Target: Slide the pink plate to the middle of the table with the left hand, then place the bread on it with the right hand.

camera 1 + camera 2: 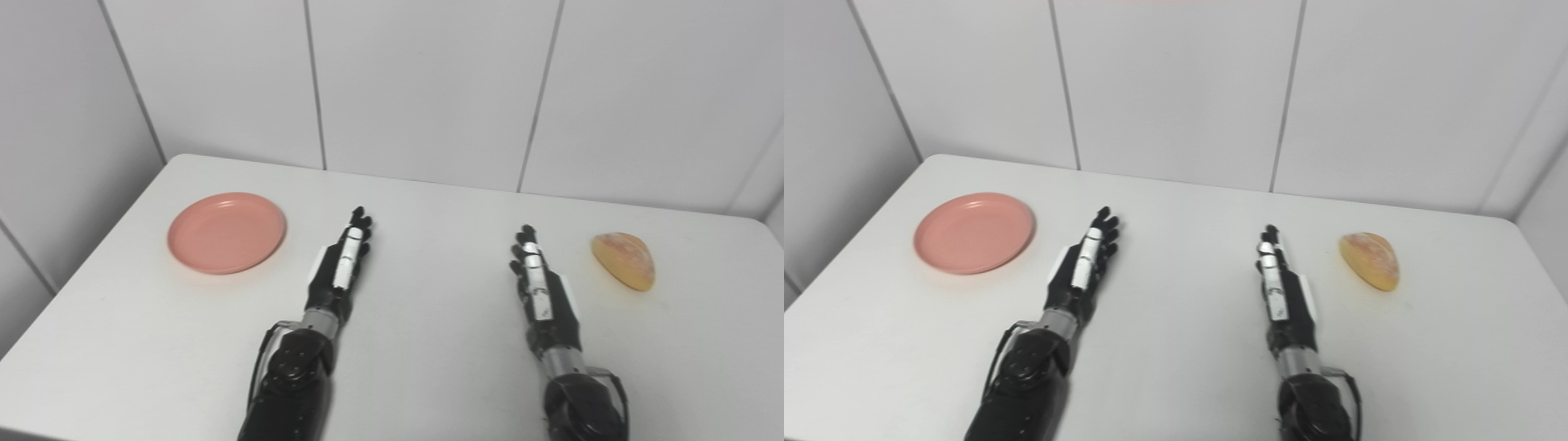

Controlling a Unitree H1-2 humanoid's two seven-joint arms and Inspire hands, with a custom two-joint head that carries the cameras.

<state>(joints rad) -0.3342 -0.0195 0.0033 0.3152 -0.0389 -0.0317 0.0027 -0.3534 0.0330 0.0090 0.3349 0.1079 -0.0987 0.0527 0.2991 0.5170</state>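
Left eye view: pink plate (226, 232) lies flat at about 10 o'clock on the white table (429, 343), well apart from the middle, so the slide is not yet done. Left robot hand (339, 269) lies edge-up, fingers straight and loosely together, holding nothing, just beside the plate's 3 o'clock rim; likely staged to push or drag. Right eye view: bread (1370, 260) sits at 2 o'clock, untouched. Right robot hand (1283, 286), fingers extended, empty, waits near the bread's 9 o'clock side, probably until the plate is centred.
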